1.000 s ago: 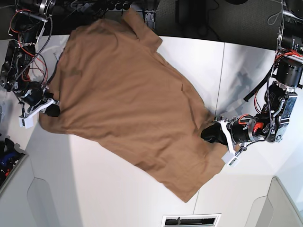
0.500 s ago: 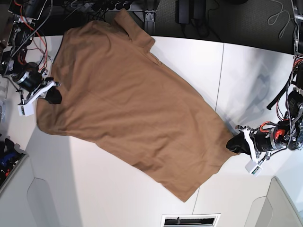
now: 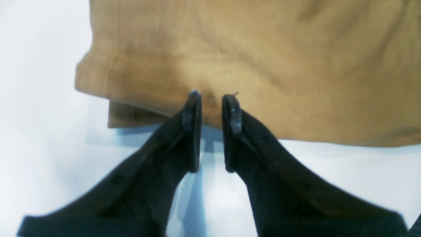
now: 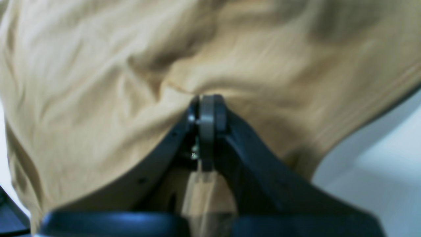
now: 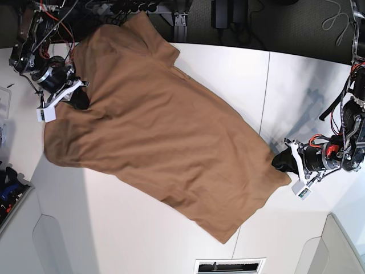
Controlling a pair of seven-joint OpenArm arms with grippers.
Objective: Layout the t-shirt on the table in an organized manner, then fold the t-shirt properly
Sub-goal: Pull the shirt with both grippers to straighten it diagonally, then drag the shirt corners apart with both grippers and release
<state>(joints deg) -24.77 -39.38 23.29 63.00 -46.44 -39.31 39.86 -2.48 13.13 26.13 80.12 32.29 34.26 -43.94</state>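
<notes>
**Brown shirt spread slanted across the white table**

The t-shirt (image 5: 157,137) lies on the table (image 5: 228,74). It runs at a slant from the far left to the near right. Its far left end hangs past the table's far edge. Most of the cloth looks flat, with soft wrinkles near the left side.

The right gripper (image 4: 206,108) is on the left of the base view. Its two black jaws are pressed tight together and pinch a bunched fold of the shirt.

The left gripper (image 3: 212,108) is on the right of the base view. Its jaws stand a little apart. Their tips sit at the hem of the shirt, and I cannot tell if they touch it. White table shows in the gap between them.
</notes>
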